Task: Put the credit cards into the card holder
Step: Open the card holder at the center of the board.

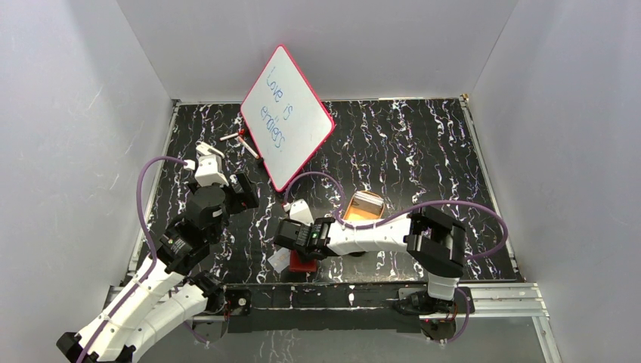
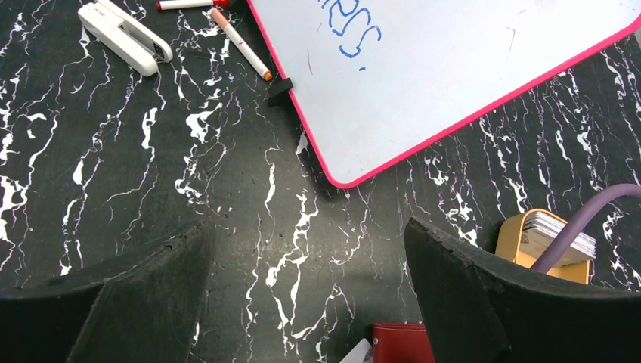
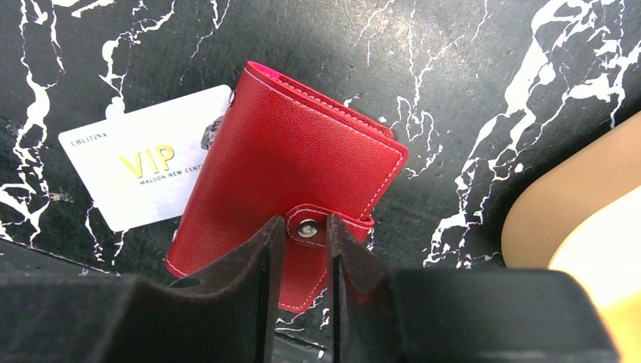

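Right tool (image 3: 304,227): fingers drawn close together with a narrow gap, set either side of the snap tab on the card holder (image 3: 302,151); the metal stud of the tab shows in the gap; whether the pads actually pinch the tab cannot be told.

Card holder: dark red, folded shut, lying flat on the counter (image 3: 453,60) at its near edge, directly under the right tool; tab lies over its near side.

Credit card (image 3: 143,178): pale, gold "VIP" lettering, flat on the counter, touching the card holder on its left; one end is covered by the card holder; whether it is tucked inside or merely underneath cannot be told.

Tray (image 3: 574,197): orange-tan, on the counter near the card holder, on the side away from the credit card, apart from it; in the left wrist view a stack of cards (image 2: 563,234) lies in it; a purple cable (image 2: 582,219) crosses in front.

Left tool (image 2: 310,302): fingers spread wide, nothing between them; held above bare counter, well left of the right tool.

Beyond: whiteboard (image 1: 287,113), red-framed, propped tilted at the middle rear, blue handwriting on it; two markers (image 2: 242,41) and a white stapler (image 2: 125,38) lie beside its left edge.
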Available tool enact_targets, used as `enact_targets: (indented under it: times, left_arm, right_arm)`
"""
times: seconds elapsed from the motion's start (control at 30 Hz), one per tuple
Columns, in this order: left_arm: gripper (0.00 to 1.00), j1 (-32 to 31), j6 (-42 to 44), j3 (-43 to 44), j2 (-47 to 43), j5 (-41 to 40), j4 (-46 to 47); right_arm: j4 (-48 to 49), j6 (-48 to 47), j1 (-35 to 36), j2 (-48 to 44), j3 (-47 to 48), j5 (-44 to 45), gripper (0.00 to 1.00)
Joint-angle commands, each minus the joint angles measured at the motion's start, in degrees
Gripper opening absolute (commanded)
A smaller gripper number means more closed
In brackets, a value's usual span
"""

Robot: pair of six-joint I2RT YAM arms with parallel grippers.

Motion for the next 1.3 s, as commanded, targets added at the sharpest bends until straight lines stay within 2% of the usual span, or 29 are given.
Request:
enact_targets:
  times: [0.0, 0.2, 0.33, 0.5, 0.67, 0.93, 1.27]
  left_arm:
    - [0.91, -0.1, 0.4, 0.8, -0.6, -0.9, 0.2]
    - [0.92, -0.1, -1.4, 0.9, -0.2, -0.8, -0.5]
    - [0.91, -0.1, -4.9, 2.9, 1.4, 1.3, -2.4]
    - [0.9, -0.1, -12.6, 4.0, 3.5, 6.4, -6.2]
    - [0.89, -0.1, -18.1, -0.9, 3.0, 14.0, -6.1]
    - [0.87, -0.1, -21.2, -5.6, 8.1, 23.2, -4.8]
    - [0.89, -1.9, -19.4, -6.0, 12.8, 28.0, -3.5]
  right_arm:
    - [0.2, 1.1, 0.2, 0.7, -1.3, 0.7, 0.3]
    - [0.0, 1.6, 0.3, -2.3, -2.5, 1.7, 0.14]
    - [-0.1, 1.7, 0.3, -4.6, -3.3, 1.9, 0.0]
    - [0.1, 1.5, 0.2, -7.5, -4.1, 2.1, 0.0]
    - [0.7, 1.4, 0.3, -10.3, -5.5, 2.4, 0.0]
    - [3.6, 2.3, 0.3, -14.6, -9.5, 1.2, 0.0]
    - [10.3, 1.7, 0.3, -25.8, -14.8, 2.4, 0.0]
